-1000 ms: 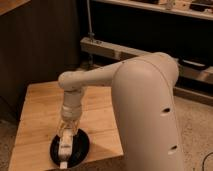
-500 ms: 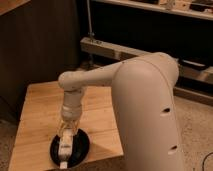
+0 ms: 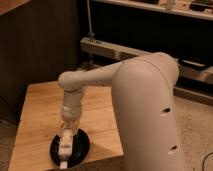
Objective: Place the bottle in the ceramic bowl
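A pale robot arm (image 3: 107, 75) reaches down from the right over a wooden bench (image 3: 42, 107). Its gripper (image 3: 67, 131) points down at a slant near the bench's front edge, about midway between the 2 front corners, directly above the bowl (image 3: 82, 145). That position fits the task: the bottle has to end up inside the bowl, so the gripper hangs over the bowl's middle, not beside it.

The bottle (image 3: 64, 150) lies lengthwise across the bowl, running from the gripper toward the front edge, its near end (image 3: 63, 164) reaching the bowl's front rim or slightly past it. Its upper end sits right at the gripper. Whether the gripper clasps it or has let it go, I cannot tell.

The bottle is small, slim and white, with a faint darker patch on its side, probably a label. The bowl is round, shallow, black and glossy, about as wide as the bottle is long.

Judging by how things lie, the placing looks nearly done or done. The bottle's overhang at the rim could let it tip out.
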### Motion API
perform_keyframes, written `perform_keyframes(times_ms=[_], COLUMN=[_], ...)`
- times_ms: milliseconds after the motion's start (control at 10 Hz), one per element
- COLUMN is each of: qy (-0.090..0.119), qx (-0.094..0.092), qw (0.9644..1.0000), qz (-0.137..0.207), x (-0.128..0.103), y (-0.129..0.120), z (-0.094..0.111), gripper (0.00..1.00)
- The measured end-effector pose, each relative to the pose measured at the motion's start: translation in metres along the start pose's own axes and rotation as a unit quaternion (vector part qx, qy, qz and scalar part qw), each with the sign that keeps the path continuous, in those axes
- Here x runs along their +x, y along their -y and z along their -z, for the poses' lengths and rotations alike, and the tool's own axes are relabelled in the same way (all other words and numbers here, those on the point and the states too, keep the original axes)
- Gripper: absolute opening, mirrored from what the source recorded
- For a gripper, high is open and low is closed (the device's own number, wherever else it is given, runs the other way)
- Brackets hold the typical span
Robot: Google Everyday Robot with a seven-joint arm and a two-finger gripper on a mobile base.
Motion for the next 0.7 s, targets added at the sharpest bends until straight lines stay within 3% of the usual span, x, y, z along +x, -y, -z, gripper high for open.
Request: perform_keyframes(times_ms=[300, 700], qy=[-0.001, -0.001], qx=[0.0, 0.0], qw=[1.0, 1.0], qz=[0.0, 0.0], x=[-0.0002, -0.0002], y=[0.0004, 0.0003], z=[-0.0005, -0.0007], gripper=[0.77, 0.8])
